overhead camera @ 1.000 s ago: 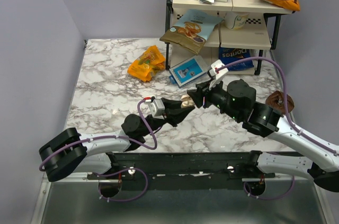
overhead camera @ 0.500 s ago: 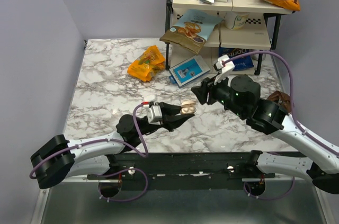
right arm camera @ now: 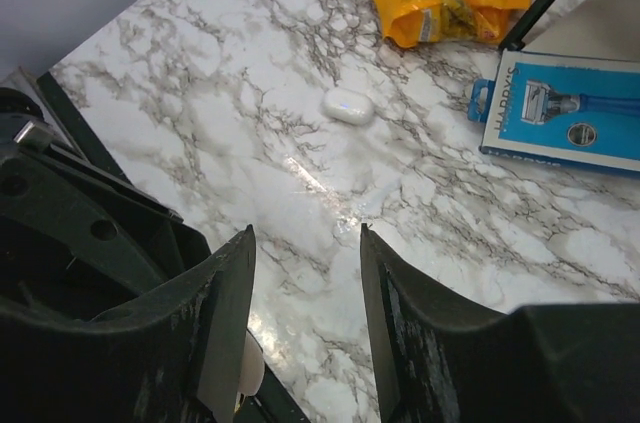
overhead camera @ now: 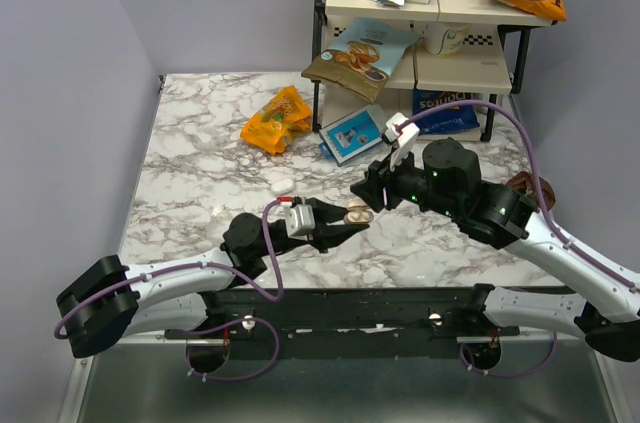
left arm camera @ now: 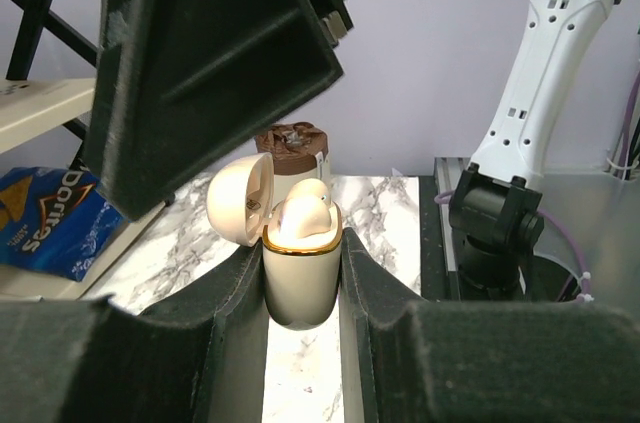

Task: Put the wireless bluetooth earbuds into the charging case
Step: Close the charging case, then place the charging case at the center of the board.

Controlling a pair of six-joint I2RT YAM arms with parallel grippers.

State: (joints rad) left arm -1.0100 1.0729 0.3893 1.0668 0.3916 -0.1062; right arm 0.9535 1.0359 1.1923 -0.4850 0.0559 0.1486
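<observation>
Left wrist view, frame centre: we see the left gripper [left arm camera: 300,288] clamped on the charging case [left arm camera: 299,278], upright, lid hinged open to the left, one earbud [left arm camera: 305,211] seated in it. In the top external view the right gripper [overhead camera: 366,193] sits just above the case at mid-frame. Right wrist view: its fingers [right arm camera: 228,318] stand apart, holding nothing; a smooth white oval object lies on the marble table [right arm camera: 250,143] at upper centre.

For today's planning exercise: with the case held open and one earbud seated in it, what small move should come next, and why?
Probably send the open, empty right pincer to the open case. The left pincer grips the cream oval charging case, lid open, one earbud seated.
</observation>
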